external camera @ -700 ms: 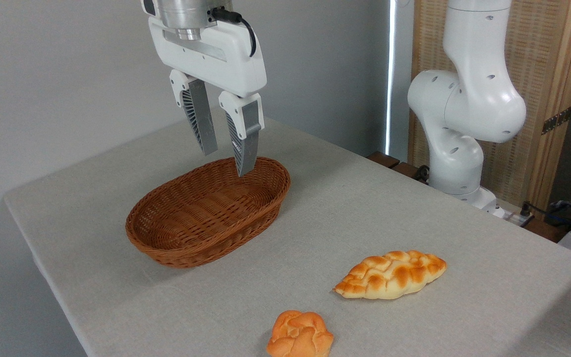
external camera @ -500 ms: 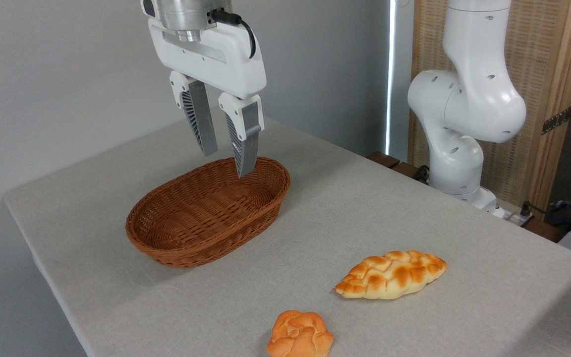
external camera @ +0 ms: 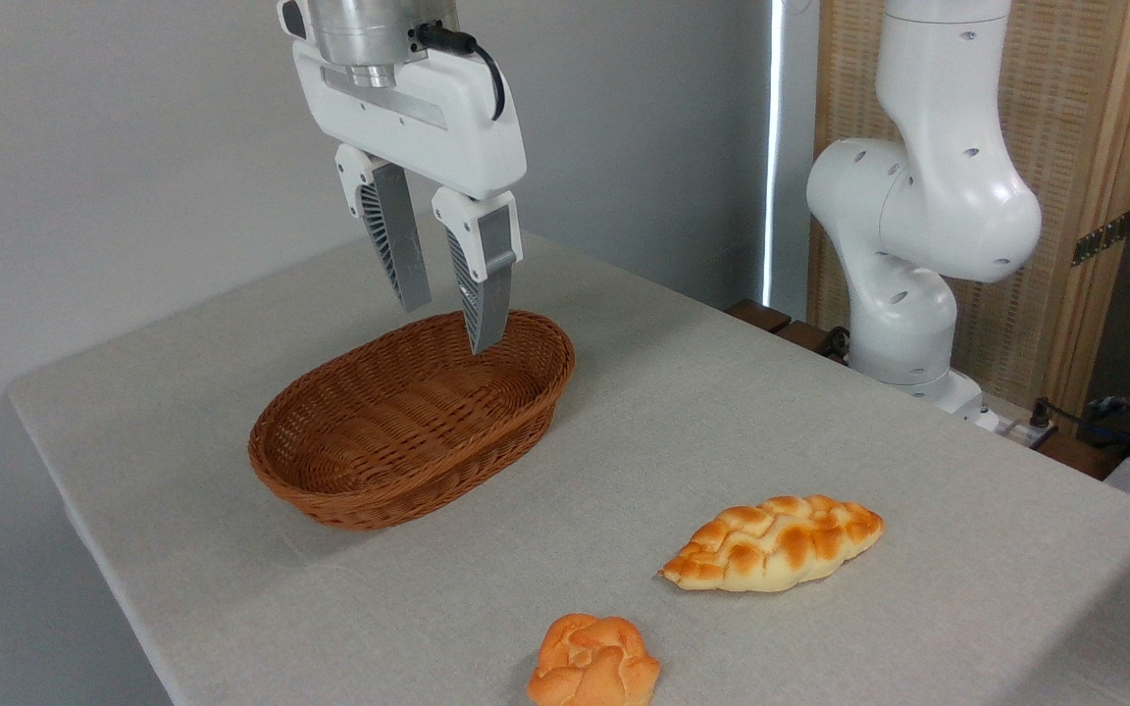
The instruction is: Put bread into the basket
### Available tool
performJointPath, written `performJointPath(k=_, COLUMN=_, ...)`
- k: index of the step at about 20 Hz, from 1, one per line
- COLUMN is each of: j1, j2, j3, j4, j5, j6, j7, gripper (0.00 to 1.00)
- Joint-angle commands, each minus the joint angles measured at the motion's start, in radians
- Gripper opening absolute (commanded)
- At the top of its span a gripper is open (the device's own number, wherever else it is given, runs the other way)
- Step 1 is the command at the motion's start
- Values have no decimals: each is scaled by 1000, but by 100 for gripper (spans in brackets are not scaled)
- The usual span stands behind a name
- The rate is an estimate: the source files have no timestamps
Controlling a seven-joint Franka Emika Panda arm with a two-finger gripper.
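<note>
Empty pincer above the far end of the wicker basket, braided bread lying apart on the counter.

The pincer (external camera: 449,322) hangs over the far end of the oval wicker basket (external camera: 359,490); its two fingers are spread with a clear gap and nothing is between them. The front fingertip (external camera: 487,333) overlaps the basket's far rim in this view, so I cannot tell if it is inside the basket or only above it. The top of the wrist is cut off by the upper edge. The basket holds nothing. The braided bread (external camera: 773,542) lies on the grey counter (external camera: 722,392), well apart from the basket, to its right and nearer the camera. A small round knotted bun (external camera: 592,663) lies near the bread, nearer the camera than the basket; the lower edge cuts off its bottom.
</note>
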Motion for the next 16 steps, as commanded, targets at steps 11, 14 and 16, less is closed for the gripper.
performJointPath(k=11, j1=2, j2=-11, j3=-1, j4=-4, j5=6, j6=-9, j7=11, gripper=100)
performJointPath(k=14, j1=2, j2=-40, j3=4, j4=-36, j5=8, j6=-9, j7=51, gripper=100)
performJointPath(k=16, j1=4, j2=-55, j3=4, j4=-48, j5=8, j6=-6, j7=69, gripper=100)
